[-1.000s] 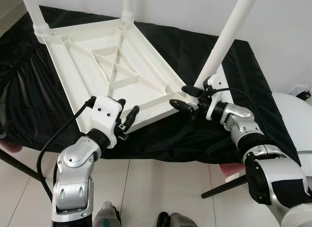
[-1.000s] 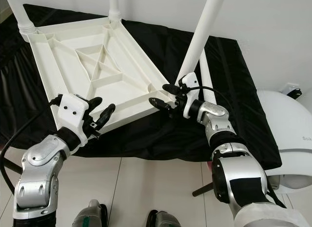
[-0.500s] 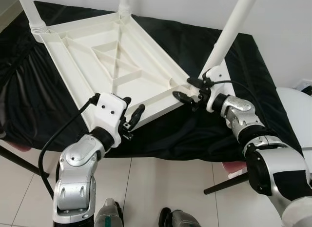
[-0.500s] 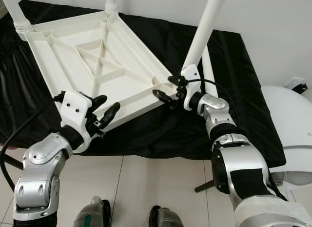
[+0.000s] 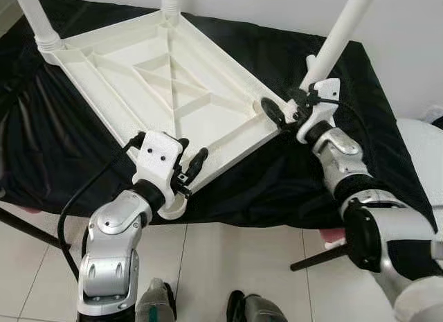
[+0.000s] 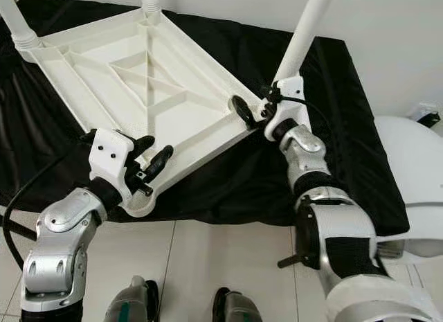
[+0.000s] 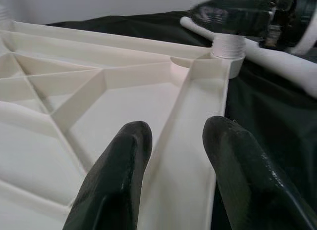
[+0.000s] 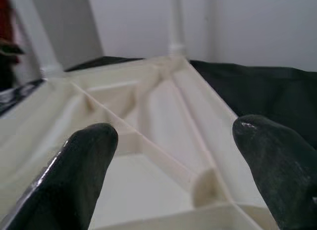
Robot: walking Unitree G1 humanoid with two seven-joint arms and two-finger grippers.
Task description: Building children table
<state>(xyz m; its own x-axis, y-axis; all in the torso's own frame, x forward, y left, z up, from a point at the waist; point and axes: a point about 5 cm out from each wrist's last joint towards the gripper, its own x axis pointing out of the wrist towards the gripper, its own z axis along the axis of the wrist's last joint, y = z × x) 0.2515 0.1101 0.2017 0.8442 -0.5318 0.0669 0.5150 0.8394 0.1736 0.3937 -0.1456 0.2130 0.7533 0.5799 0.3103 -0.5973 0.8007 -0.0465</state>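
Note:
The white plastic table [image 5: 159, 79] lies upside down on a black cloth, with three legs standing up from its corners. My left gripper [image 5: 190, 171] is open and straddles the near rim, one finger [image 7: 114, 180] inside it and one outside. The near-left corner socket [image 5: 169, 208] below it holds no leg. My right gripper [image 5: 280, 107] is open, fingers wide apart, at the base of the right leg [image 5: 342, 31] and aimed across the underside [image 8: 163, 121]. A loose white leg [image 7: 282, 59] lies on the cloth beside that corner.
The black cloth [image 5: 291, 183] hangs over the front edge above a tiled floor [image 5: 214, 266]. A white rounded object [image 6: 415, 170] stands at the right, and a dark bar [image 5: 315, 256] slants below it. A white wall runs close behind.
The right gripper has moved from in front of the table's right corner up to the leg's base. The left gripper has barely moved over the near rim. The camera has shifted a little.

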